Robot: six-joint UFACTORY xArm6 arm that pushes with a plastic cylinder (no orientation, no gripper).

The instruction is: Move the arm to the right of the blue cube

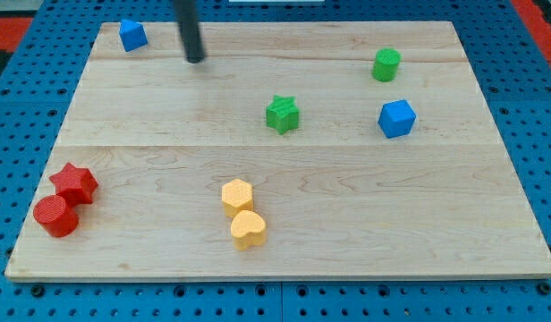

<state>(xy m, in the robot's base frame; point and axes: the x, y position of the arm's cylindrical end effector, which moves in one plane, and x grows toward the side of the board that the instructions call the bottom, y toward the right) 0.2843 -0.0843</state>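
A blue triangular block sits near the board's top left corner. My tip (196, 59) rests on the board to the block's right and slightly below it, with a clear gap between them. A second blue block (396, 118), a cube, lies at the view's right, far from the tip.
A green star (282, 114) lies mid-board and a green cylinder (386, 64) at upper right. Two yellow blocks (242, 213) touch near the bottom middle. A red star (74, 182) and red cylinder (56, 216) touch at lower left. The wooden board (436, 233) lies on a blue pegboard.
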